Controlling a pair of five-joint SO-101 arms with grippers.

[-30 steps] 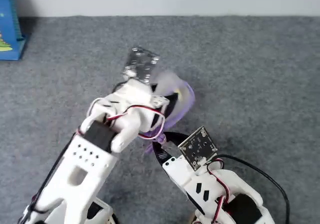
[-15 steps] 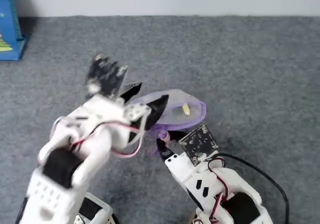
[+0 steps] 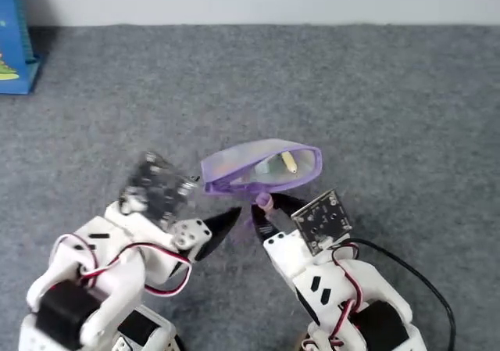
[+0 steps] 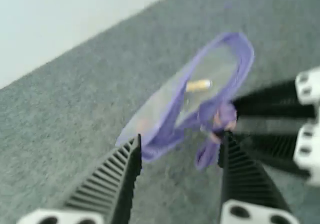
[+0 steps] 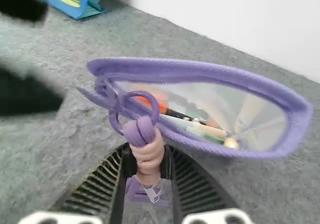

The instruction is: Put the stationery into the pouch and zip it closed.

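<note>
A purple pouch [image 3: 262,167] with clear sides lies on the grey carpet, a pencil and other stationery [image 5: 200,129] visible inside it. My right gripper [image 3: 272,212] sits at the pouch's near edge. In the right wrist view this gripper [image 5: 147,156] is shut on the purple and pink zip pull [image 5: 142,146]. My left gripper [image 3: 217,227] hangs to the left of the pouch, a little short of it. Its fingers stand open in the left wrist view [image 4: 180,141], with the pouch [image 4: 200,89] beyond them and nothing between them.
A blue box [image 3: 12,46] stands at the far left by the white wall. Bare grey carpet [image 3: 391,93] stretches behind and to the right of the pouch. The two arms' bases crowd the near edge.
My left arm has drawn back from over the pouch toward the near left, uncovering it. The pouch now lies flatter. My right gripper has stayed at the zip pull.
</note>
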